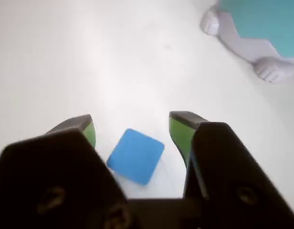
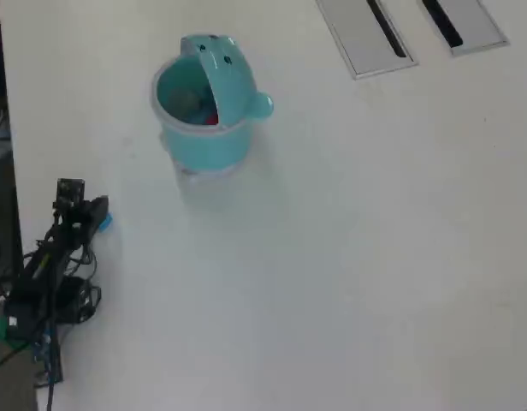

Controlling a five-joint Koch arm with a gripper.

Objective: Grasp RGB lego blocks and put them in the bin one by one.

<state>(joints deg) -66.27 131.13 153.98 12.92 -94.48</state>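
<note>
The blue lego block [image 1: 136, 156] lies flat on the white table below my two green-padded jaws, touching neither. My gripper [image 1: 132, 125] is open above it, low over the table. In the overhead view the gripper [image 2: 85, 214] is at the table's left side, with the blue block [image 2: 104, 223] showing at its tip. The light-teal bin [image 2: 204, 137] stands upright further back with its animal-face lid [image 2: 225, 73] swung open; a red block [image 2: 210, 118] lies inside. The bin's base also shows at the wrist view's top right [image 1: 271, 21]. The yellow-green block is not clearly visible.
Two grey slotted panels [image 2: 366, 34] [image 2: 464, 21] are set into the table at the back right. The arm's base and cables [image 2: 54, 300] sit at the table's left edge [image 2: 11, 171]. White table surface lies between the gripper and the bin.
</note>
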